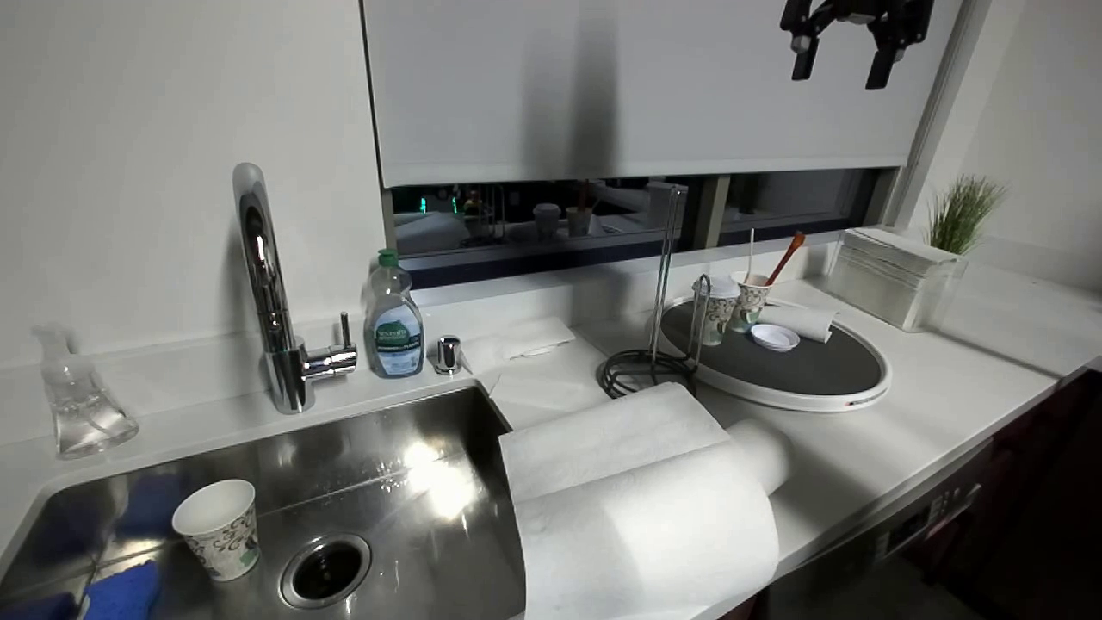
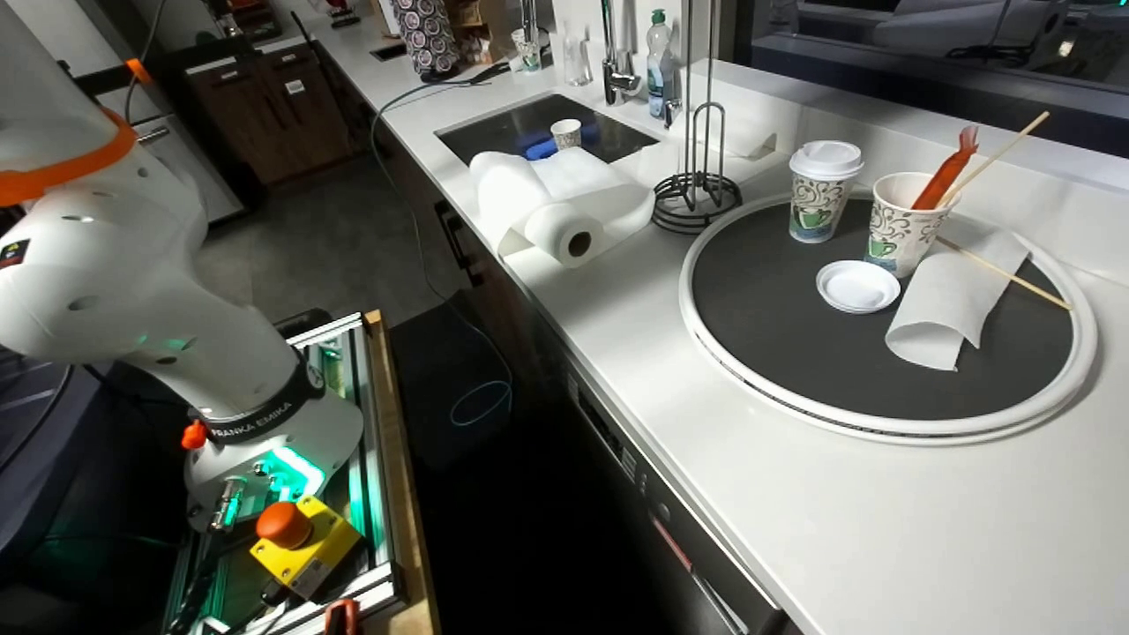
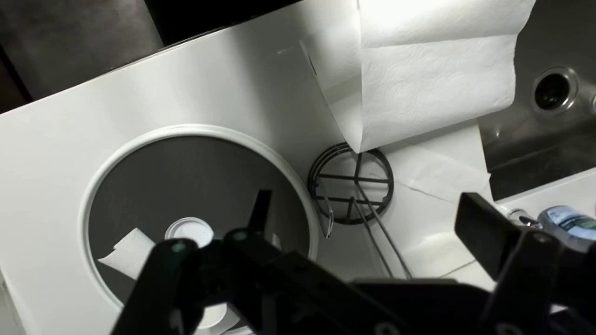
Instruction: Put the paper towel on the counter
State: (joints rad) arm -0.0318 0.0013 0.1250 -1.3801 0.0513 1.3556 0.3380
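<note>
Gripper point(image 1: 841, 73) high above your counter point(image 1: 938, 370), jaws spread wide, tips pointing down. In the wrist view the wire stand point(image 3: 356, 178) shows between your fingertips; round tray point(image 3: 191, 177) just beside it, strip of counter running from tray rim to front edge. Paper towel point(image 2: 556, 203) lies on its side on the counter near that edge, between tray and sink point(image 1: 422, 551), loose sheet lapping over the sink edge. Your arm point(image 2: 203, 326) leans up from its base, out of frame.
</note>
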